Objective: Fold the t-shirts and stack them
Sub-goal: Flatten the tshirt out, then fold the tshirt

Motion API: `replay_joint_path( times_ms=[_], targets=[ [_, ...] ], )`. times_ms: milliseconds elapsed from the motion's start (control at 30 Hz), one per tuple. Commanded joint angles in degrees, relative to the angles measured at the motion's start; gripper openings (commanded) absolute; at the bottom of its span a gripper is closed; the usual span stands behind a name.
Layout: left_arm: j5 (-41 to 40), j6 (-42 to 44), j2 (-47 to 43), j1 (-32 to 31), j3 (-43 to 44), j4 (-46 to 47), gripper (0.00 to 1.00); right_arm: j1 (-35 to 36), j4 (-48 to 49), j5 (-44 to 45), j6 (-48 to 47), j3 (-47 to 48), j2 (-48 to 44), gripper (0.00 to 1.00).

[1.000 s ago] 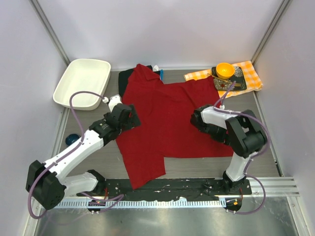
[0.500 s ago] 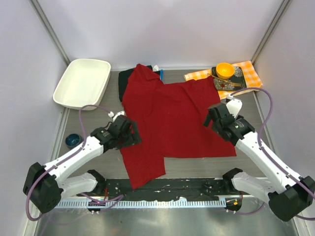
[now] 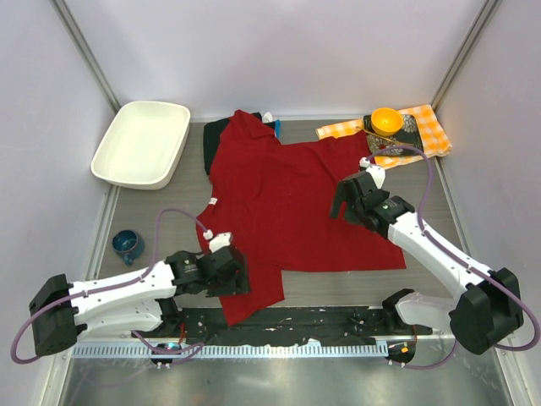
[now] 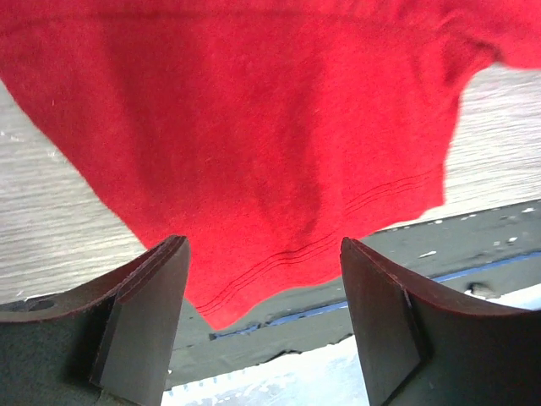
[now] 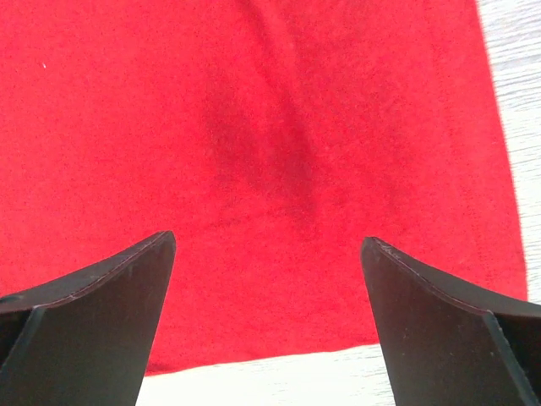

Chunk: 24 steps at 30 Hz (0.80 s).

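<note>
Left end effector (image 3: 230, 275): wide, over red t-shirt (image 3: 287, 199) near-left hem flap.
Right end effector (image 3: 347, 201): wide, above right half.

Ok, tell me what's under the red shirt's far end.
Black cloth pokes out from under the red shirt at its far left corner, and a white scrap shows by the far edge. How far either reaches underneath is covered.

The whole bench (image 3: 135, 203) is viewed steeply from overhead, from its near side. Both wrist views are aimed closely downward; the red shirt (image 3: 279, 203) is shared by all three.
</note>
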Motion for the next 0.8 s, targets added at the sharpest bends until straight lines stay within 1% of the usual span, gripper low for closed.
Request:
replay_joint_path(
  times_ms=[0,133,333,400,467,567,767],
  targets=[
    [-2.9,-7.4,0.4,-5.6,-1.7,-1.2,0.75,0.2,3.8,-3.1,-0.5,-1.7,0.6,0.97],
    [-5.6,-13.0,-0.2,-11.9,-2.1,-8.2,0.74,0.1,3.7,-2.8,0.0,-2.0,-0.4,0.97],
    [-6.5,-17.7,-2.1,-16.7,-1.5,-14.3,0.73,0.2,3.6,-3.7,0.6,-2.0,-0.1,0.97],
    [-6.3,-18.5,-2.0,-18.0,-2.4,-14.4,0.73,0.2,3.7,-4.0,0.7,-2.2,0.3,0.97],
    [-5.8,-19.1,-1.3,-18.5,-4.3,-12.5,0.72,0.2,3.9,-4.1,0.8,-2.4,0.3,0.97],
    [-4.7,-19.2,1.8,-18.8,-6.2,-7.4,0.71,0.2,4.0,-4.3,0.9,-2.8,0.2,0.97],
    [-6.0,-17.3,9.2,-19.6,-4.5,-3.6,0.64,0.2,3.5,-3.5,0.6,-3.1,-1.0,0.97]
  ],
)
